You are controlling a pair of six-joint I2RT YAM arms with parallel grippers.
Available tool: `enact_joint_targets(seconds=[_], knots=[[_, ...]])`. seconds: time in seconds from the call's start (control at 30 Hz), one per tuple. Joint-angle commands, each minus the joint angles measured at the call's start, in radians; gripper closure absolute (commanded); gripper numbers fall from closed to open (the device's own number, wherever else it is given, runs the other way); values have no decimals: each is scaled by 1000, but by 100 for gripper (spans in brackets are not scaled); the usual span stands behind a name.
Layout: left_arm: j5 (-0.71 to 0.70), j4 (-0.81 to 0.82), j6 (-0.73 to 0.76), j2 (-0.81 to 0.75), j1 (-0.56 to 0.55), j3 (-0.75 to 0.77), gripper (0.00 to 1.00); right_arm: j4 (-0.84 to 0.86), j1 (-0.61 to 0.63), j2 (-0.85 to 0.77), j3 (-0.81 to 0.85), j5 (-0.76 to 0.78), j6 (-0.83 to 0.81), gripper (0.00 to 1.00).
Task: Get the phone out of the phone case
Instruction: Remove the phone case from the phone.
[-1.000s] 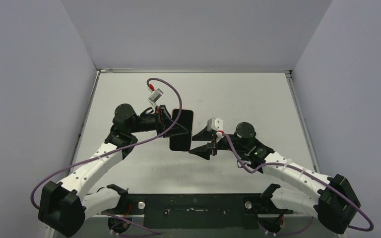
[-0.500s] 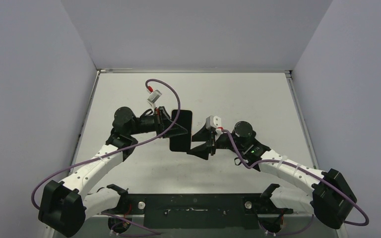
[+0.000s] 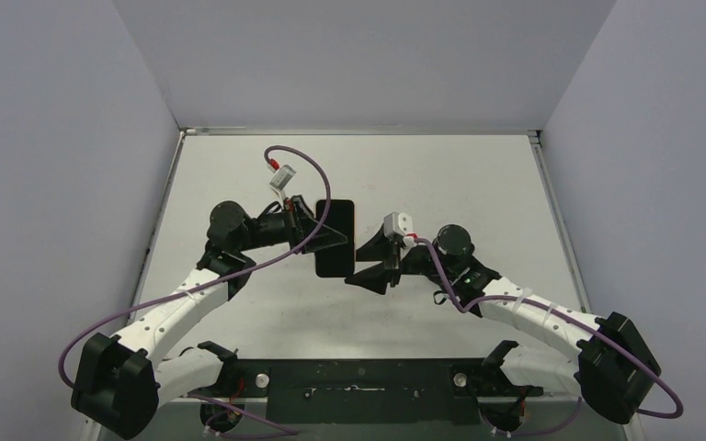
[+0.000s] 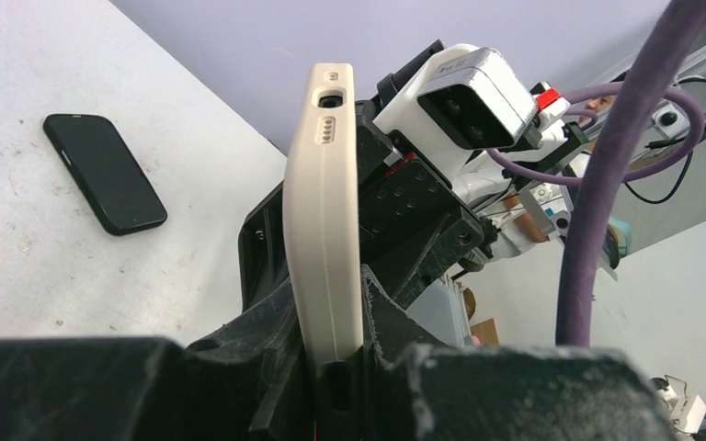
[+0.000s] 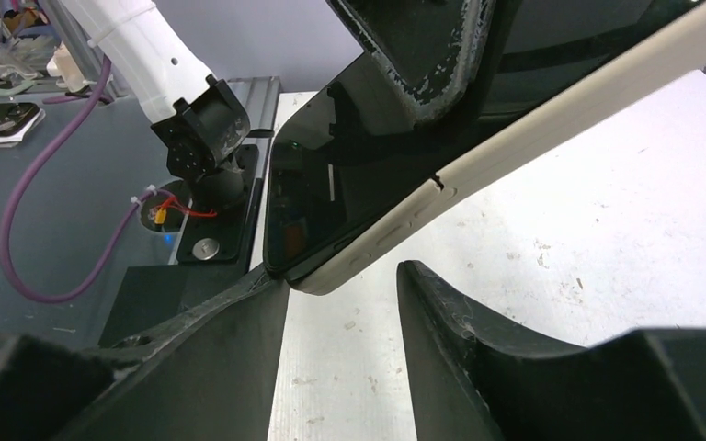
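Turned slightly, glossy black phone (image 5: 331,184) sits in cream phone case (image 4: 324,211)

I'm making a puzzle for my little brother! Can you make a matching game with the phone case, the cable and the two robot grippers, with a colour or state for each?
Things:
1. phone case
2. cable
3. left gripper
4. right gripper

Colour or state:
A. purple
B. open, jaws either side of the case's corner
C. cream
D. shut on the phone case

Pairs: 1-C, 2-A, 3-D, 4-B
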Motion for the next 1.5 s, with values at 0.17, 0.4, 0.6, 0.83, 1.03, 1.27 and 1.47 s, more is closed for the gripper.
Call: enact_joint_targets(seconds=[0.17, 0.4, 0.6, 0.83, 1.03, 1.27, 1.47], knots=[[25, 236, -154, 15, -26, -8, 100, 160, -91, 18, 18, 131, 62, 62], [47, 256, -164, 47, -74, 22, 100, 179, -129, 71, 42, 213, 159, 63], [-26, 249, -145, 44, -81, -10, 100, 122, -128, 106, 100, 272, 238, 63], [-271, 167, -44, 13, -38, -47, 100, -1, -128, 92, 130, 314, 304, 55], [-496, 159, -36, -5, 33, -65, 100, -104, -129, 13, 108, 335, 354, 44], [-586, 160, -44, 2, 38, -46, 100, -128, -129, -81, 80, 425, 557, 31], [-613, 170, -88, -6, 38, -64, 100, -18, -122, -70, 48, 444, 858, 32]])
